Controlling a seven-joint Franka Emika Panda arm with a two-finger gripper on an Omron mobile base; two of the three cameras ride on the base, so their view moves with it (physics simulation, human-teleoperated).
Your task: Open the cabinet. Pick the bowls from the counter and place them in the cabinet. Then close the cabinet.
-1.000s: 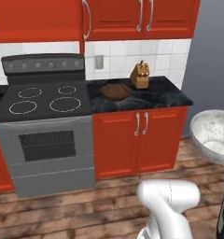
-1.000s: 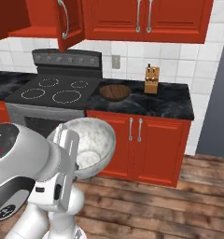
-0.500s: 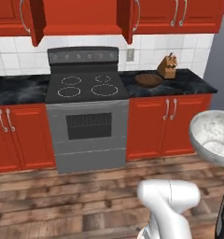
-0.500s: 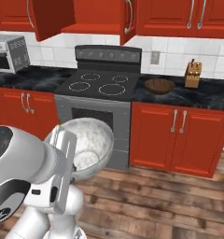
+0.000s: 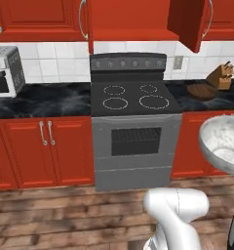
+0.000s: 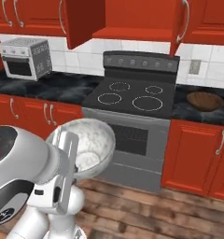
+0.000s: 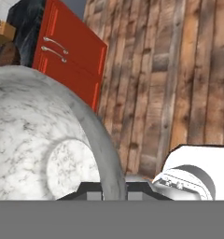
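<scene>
Gripper [image 7: 115, 189] clamped on the rim of the marble bowl [image 6: 89, 144], rim wall pinched between the fingertips [image 7: 92, 188] in hand view; bowl carried in the air over the wood floor [image 7: 179, 70], clear of the counter [image 5: 46, 100]. In right base view the bowl sits just past the hand, mouth turned toward camera, in front of the oven door [image 6: 128, 137]; in left base view it's at the right edge [image 5: 224, 144], low, in front of a lower red door [image 5: 187, 146]. Brown bowl [image 6: 205, 100] on the counter well beyond and to the right of the gripper, right of the stovetop [image 6: 132, 95]; in left base view it's [image 5: 202, 91] just beside the knife block [image 5: 222, 76]. Cabinet [image 6: 128, 18] above the stove, up and far ahead of the gripper, both doors swung open, red shelf edge [image 6: 132, 34] showing; right door [image 5: 187, 22] hangs out in left base view. Toaster oven [image 6: 26, 58] on the counter far left of the gripper
</scene>
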